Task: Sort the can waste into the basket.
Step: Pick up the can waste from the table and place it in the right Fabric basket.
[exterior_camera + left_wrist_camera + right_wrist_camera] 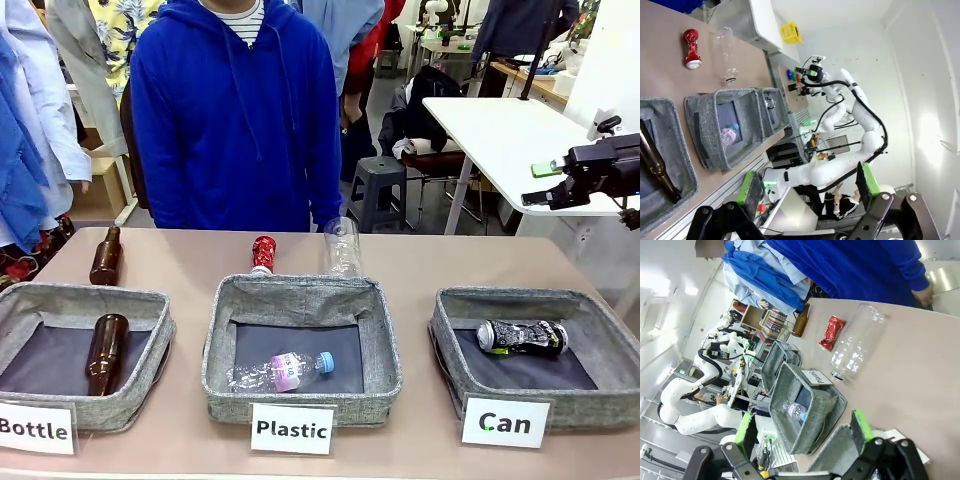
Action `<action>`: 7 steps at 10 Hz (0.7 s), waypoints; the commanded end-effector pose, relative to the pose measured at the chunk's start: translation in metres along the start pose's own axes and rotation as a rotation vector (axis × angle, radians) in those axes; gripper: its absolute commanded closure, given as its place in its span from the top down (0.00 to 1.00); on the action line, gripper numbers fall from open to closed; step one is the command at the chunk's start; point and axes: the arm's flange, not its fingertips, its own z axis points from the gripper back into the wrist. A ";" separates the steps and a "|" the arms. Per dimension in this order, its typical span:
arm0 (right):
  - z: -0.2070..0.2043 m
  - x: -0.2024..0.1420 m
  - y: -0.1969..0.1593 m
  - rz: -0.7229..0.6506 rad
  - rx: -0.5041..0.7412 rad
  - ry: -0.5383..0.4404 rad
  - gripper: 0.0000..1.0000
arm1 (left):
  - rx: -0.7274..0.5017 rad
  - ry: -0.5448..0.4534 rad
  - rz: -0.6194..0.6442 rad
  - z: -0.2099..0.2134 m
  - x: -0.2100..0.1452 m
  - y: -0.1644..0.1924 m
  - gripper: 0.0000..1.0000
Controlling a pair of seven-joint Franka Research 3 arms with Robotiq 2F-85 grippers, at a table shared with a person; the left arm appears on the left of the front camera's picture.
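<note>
In the basket lies the black can, the red can rests on the tabletop, and the left tool and right tool gape empty.

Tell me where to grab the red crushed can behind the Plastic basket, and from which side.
Take the red can at its pinched middle, coming down from above, jaws closing across its width. It seems to lie lengthwise toward the Plastic basket, whose wall blocks a low approach.

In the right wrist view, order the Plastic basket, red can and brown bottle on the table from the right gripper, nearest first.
1. Plastic basket, just ahead of the right gripper.
2. Red can, mid-table.
3. Brown bottle, beyond the can.
</note>
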 end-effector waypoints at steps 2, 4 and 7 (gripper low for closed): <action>0.000 0.001 0.003 0.021 -0.018 0.002 1.00 | 0.276 0.207 -0.051 -0.108 0.052 -0.028 1.00; 0.000 0.001 0.003 0.021 -0.018 0.002 1.00 | 0.510 0.334 -0.108 -0.190 0.059 -0.028 1.00; 0.000 0.001 0.003 0.021 -0.018 0.002 1.00 | 0.415 0.342 -0.170 -0.182 0.065 -0.050 1.00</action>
